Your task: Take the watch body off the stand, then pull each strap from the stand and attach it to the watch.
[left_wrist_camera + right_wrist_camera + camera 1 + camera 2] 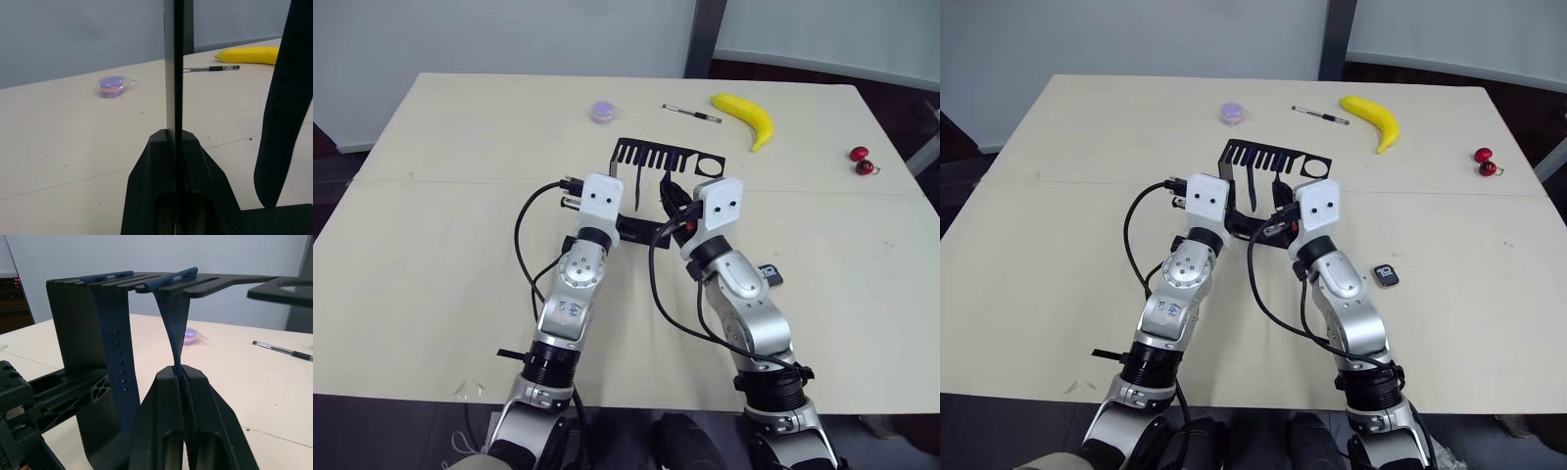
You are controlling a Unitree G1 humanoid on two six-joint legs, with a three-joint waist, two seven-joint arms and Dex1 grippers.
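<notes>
The right claw (180, 382) is pinched shut on the lower end of one strap (176, 318), which hangs straight down from a slot in the stand's (73, 323) comb-like top arm — so the strap's long axis runs vertical, from the slot above to the claw beneath it. The second strap (115, 347) hangs in a slot just beside it, nearer the stand's upright, and is free of the claw. The left claw (174, 147) is closed tight on a thin black edge that appears to be the stand's sheet metal, though at this close range I cannot be sure which part; it looks placed to steady the stand. The watch body (1387, 275) is already off the stand, lying flat on the table (1087, 147) to the right of the right arm. Because the slot seems to open toward the claw's side, the pull likely needs to go along the slot — not straight down.
</notes>
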